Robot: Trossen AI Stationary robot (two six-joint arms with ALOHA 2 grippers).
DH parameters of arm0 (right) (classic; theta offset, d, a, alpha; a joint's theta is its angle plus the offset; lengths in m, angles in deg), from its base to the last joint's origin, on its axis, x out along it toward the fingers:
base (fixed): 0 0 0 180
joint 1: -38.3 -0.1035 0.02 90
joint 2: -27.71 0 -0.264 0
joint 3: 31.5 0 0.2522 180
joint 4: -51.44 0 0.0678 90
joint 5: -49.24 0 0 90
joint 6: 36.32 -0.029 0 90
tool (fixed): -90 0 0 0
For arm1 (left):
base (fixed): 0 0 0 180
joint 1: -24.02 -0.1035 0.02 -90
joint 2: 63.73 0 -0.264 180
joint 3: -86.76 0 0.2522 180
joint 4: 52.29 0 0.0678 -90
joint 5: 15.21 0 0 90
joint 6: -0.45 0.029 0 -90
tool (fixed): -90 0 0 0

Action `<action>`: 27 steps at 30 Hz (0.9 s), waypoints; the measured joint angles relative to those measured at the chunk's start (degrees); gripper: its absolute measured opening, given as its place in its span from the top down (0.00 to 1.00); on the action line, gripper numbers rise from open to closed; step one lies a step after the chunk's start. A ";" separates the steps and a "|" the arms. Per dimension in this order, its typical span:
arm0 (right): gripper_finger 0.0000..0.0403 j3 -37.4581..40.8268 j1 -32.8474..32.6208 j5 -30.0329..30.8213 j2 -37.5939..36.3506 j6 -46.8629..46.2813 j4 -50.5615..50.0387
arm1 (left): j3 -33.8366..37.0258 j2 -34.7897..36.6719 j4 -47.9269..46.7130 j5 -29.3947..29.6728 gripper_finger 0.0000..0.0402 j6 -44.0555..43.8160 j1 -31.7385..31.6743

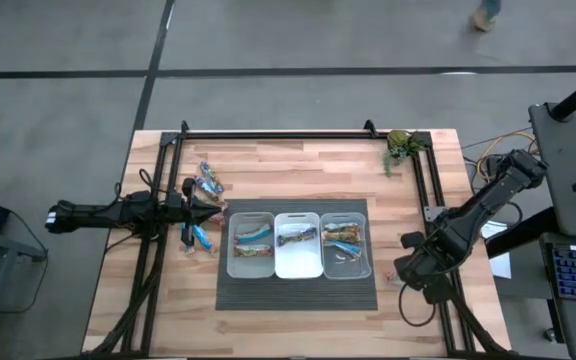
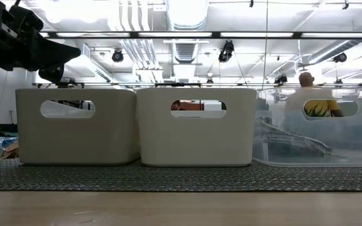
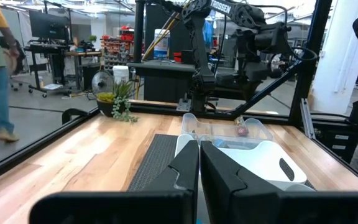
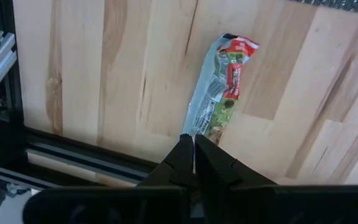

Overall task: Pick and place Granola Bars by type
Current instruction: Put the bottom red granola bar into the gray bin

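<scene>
At the right edge of the desk [image 1: 268, 160], close by the frame rail: right gripper [image 4: 194, 138] low over the wood, jaws clenched, tips at the near end of a silvery, red-marked granola bar [image 4: 219, 93] lying flat. Hard to tell whether that wrapper end is nipped, or touched at all; probably not held. Best to release the jaws first, straddle the bar across its narrow width near the middle, settle down to the wood, then clench and lift level. Next, over to the three bins [image 1: 298, 214], matching wrapper to contents before letting go. Left gripper [image 1: 208, 211] likewise clenched, this one empty, hovering beside the loose bars [image 1: 208, 183] left of the bins.
</scene>
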 joint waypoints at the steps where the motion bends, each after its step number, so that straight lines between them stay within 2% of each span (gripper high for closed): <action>1: 0.98 0.12 -0.14 -0.03 0.00 0.00 0.08 | 0.01 0.00 0.00 0.01 1.00 -0.01 0.00; 5: 0.98 0.45 -0.53 -0.02 0.00 0.04 0.90 | 0.00 0.00 0.00 -0.01 1.00 0.00 0.00; 13: 0.98 2.17 -0.61 -0.03 0.00 0.20 9.14 | 0.01 0.00 0.00 0.00 1.00 -0.02 0.00; 17: 0.96 2.96 -0.61 -0.03 0.00 0.41 9.47 | 0.00 0.00 0.00 -0.01 1.00 0.00 0.00; 21: 0.88 3.56 -0.59 -0.02 0.00 -0.44 9.49 | 0.01 0.00 0.00 0.00 1.00 0.00 0.00; 27: 0.71 4.40 -0.59 1.69 0.00 -5.60 9.19 | 0.02 0.01 0.00 0.01 1.00 0.00 0.00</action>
